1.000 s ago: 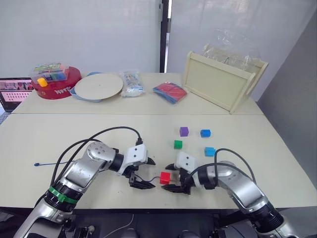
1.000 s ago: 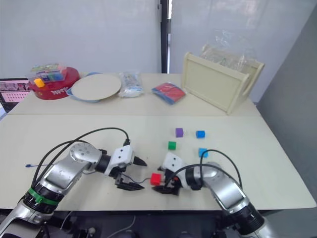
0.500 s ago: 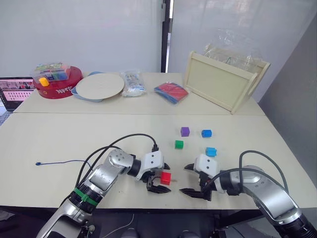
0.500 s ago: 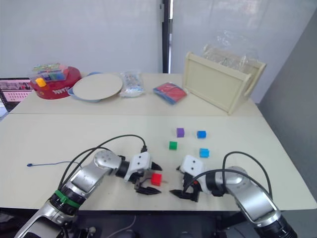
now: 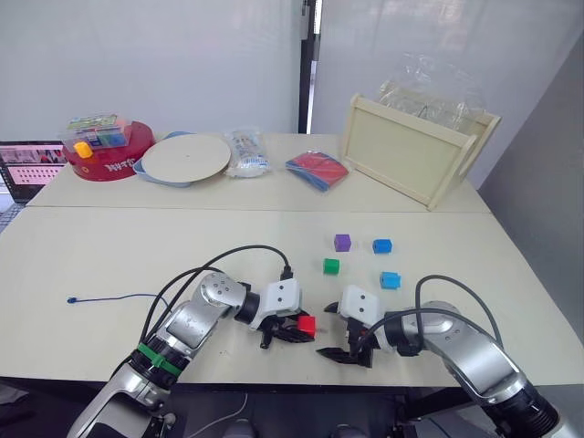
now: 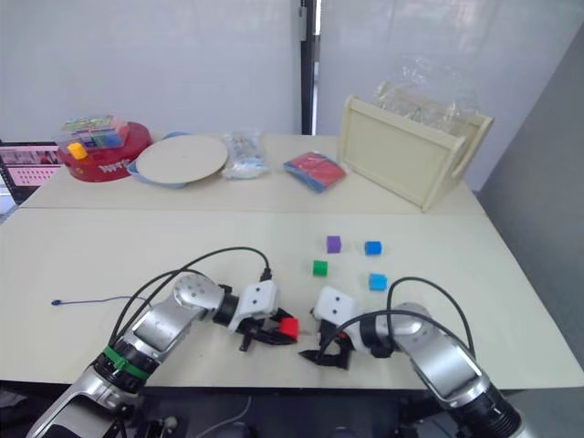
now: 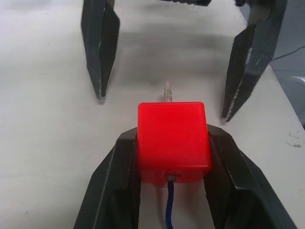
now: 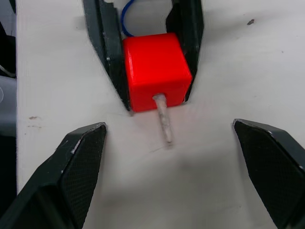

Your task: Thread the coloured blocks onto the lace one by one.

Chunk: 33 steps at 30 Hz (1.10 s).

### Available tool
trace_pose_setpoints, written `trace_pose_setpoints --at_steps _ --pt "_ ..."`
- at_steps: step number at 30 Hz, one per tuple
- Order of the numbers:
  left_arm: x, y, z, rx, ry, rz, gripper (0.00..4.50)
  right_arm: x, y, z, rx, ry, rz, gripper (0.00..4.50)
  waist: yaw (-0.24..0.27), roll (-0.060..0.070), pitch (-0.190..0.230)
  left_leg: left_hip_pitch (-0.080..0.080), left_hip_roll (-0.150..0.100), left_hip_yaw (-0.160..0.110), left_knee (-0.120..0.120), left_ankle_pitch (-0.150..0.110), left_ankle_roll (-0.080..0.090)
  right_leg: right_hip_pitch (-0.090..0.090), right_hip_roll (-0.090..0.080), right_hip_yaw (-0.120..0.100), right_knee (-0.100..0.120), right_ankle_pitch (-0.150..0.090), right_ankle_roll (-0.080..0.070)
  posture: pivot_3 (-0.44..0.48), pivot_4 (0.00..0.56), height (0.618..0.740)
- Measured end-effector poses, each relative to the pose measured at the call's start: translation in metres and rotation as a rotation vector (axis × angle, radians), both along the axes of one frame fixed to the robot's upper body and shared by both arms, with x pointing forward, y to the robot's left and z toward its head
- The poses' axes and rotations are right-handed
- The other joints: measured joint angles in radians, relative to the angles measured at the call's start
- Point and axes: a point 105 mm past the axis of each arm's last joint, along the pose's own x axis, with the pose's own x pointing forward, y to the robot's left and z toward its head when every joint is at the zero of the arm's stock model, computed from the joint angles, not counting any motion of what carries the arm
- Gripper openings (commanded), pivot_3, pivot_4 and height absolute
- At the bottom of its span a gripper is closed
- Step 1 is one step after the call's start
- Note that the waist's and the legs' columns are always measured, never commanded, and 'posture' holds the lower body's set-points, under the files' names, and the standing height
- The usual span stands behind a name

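Our left gripper clamps the light, rigid red block while the right gripper gapes; we should pinch the lace's stiff pale tip, since the cord looks limp.

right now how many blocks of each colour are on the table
red block: 1, shut in the left tool, lace tip poking through
purple block: 1
green block: 1
blue blocks: 2
total: 5

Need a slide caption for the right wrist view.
Left tool holds red block, lace tip poking through, between open right tool fingers.
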Motion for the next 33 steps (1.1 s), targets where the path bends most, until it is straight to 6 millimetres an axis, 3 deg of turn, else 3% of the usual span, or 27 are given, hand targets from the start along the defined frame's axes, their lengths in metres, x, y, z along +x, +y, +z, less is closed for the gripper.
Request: trace_pose_setpoints --at_steps 11,20,24,29,33 --pt "-0.002 0.002 0.000 0.018 0.007 -0.022 1.20 0.000 0.007 -0.001 -0.017 -0.002 0.069 0.02 -0.001 0.000 0.000 0.000 0.000 0.000 0.000 0.000 0.000 0.000 0.000 0.000 0.000 0.000 0.000 0.000 0.150 0.740" --pt "-0.001 0.006 0.001 0.028 0.004 -0.021 1.20 -0.002 0.010 -0.001 -0.013 0.002 0.081 0.00 -0.003 0.000 0.000 0.000 0.000 0.000 0.000 0.000 0.000 0.000 0.000 0.000 0.000 0.000 0.000 0.000 0.150 0.740" --pt "-0.002 0.022 0.001 0.045 0.007 0.016 1.20 -0.004 0.003 0.000 -0.019 -0.001 0.071 0.00 -0.007 0.000 0.000 0.001 0.001 0.000 0.000 0.000 0.000 0.000 0.000 0.000 0.000 0.000 0.000 0.000 0.150 0.740" --pt "-0.002 0.066 0.004 0.083 0.014 0.125 1.20 -0.002 -0.009 0.004 -0.026 -0.014 0.033 0.00 -0.022 0.000 0.000 0.002 0.002 0.000 0.000 0.000 0.000 0.000 0.001 0.000 0.001 0.000 0.000 0.000 0.150 0.740" --pt "0.004 0.130 0.009 0.178 -0.019 0.270 1.20 -0.004 -0.009 0.002 -0.025 -0.007 0.037 0.00 -0.042 0.000 0.000 0.007 0.004 0.000 -0.007 0.000 0.000 0.000 0.003 0.001 0.001 0.000 0.000 0.000 0.150 0.740"
